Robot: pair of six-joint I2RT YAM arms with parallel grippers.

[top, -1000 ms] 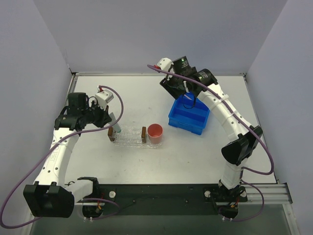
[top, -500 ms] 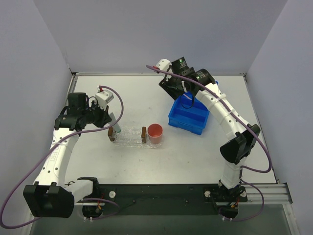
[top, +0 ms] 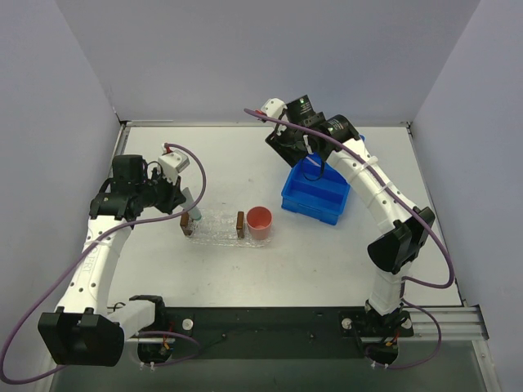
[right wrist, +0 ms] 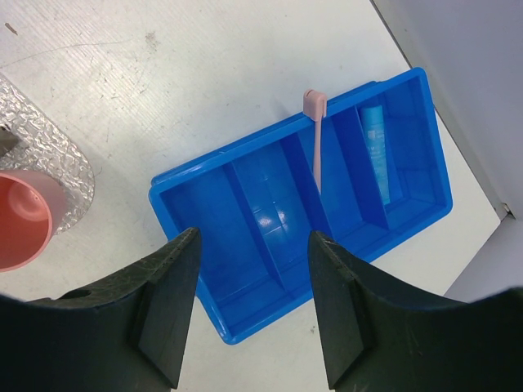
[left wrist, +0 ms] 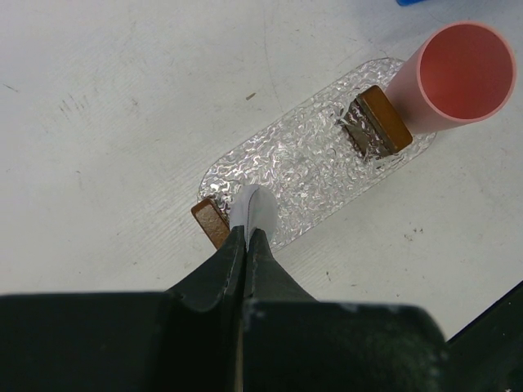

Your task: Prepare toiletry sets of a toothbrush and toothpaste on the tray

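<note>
The toothbrush (right wrist: 315,143) is in the blue bin (right wrist: 245,302). It leans against a divider, with its small head poking up past the bin's left rim. In the compartment just beside it lies the blue tube (right wrist: 377,147), flat along the floor of the bin. The right gripper (right wrist: 253,237) hovers over the bin with its two fingers about half open and nothing between them. From above, it hangs over the bin's far side.

The other toothpaste, the whitish tube (left wrist: 255,208), is pinched in the left gripper (left wrist: 248,235). The fingers are pressed tightly together on it, so only the tube's rounded end shows beyond the tips. That end hangs over one end of the tray (left wrist: 310,167), a clear, bumpy oval lying flat on the table (top: 229,155). Whether the tube touches the tray cannot be told.

Two brown blocks stand on the tray — one (left wrist: 211,222) at its edge just beside the held tube, the other (left wrist: 376,121) near the opposite end. A pink cup (left wrist: 458,73) stands upright, mouth open, right next to that second block. Whether it stands on the tray's end or just off it is unclear.

From above, the tray and cup sit in the middle of the table — just apart from the bin, which is off to the right.
</note>
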